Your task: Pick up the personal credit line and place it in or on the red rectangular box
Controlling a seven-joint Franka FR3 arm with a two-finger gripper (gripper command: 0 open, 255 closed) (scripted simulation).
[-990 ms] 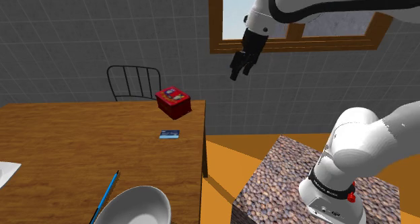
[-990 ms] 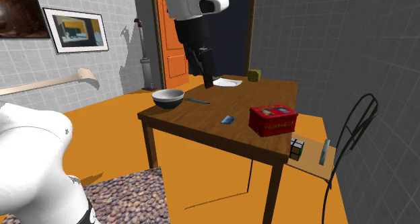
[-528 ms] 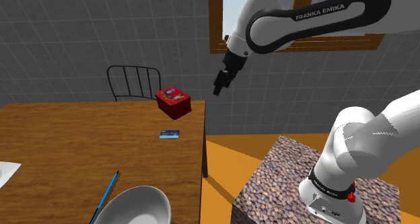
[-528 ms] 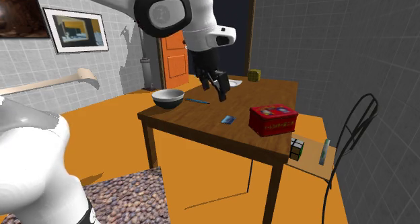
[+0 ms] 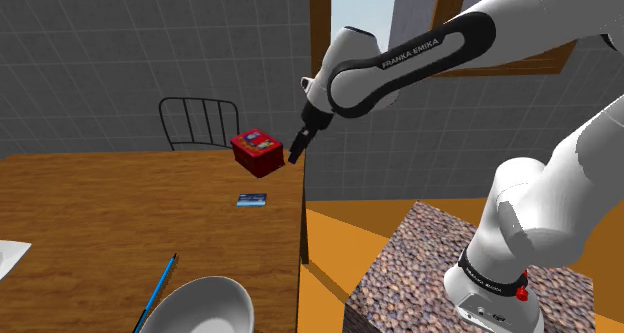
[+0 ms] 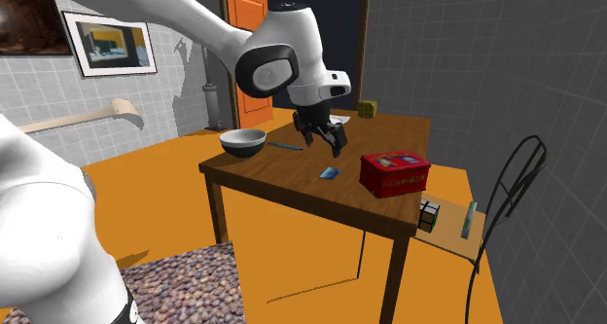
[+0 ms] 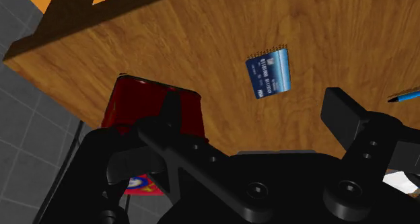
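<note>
Black, with two fingers, my pincer (image 5: 296, 151) hangs in the air near the middle of the shoulder view, above the right end of the brown wooden table (image 5: 100, 211). It touches nothing. The fingers stand apart and nothing is between them. I think that is right for now, because they must be wide to go around what I want to pick up.

That thing is the small flat blue card (image 7: 270, 72). It lies flat on the table, out ahead of the fingers, with bare wood all around it. In the shoulder view it sits a little below the middle, close to the table's right edge. The hand points down at the wood, so the wrist view lets me see the card and aim at it.

Beside one finger is the red rectangular box with a picture on its lid (image 6: 394, 172). In the second exterior view the red box is right of the middle, and the card is just to its left, near but not touching. The lid looks shut, so I guess the card will go on top.

The card is thin and flat, so I think it may slip when I pinch it.

Lower left in the shoulder view are a white round bowl (image 5: 195, 301) and a thin blue pen (image 5: 158, 289), well away from my path.
</note>
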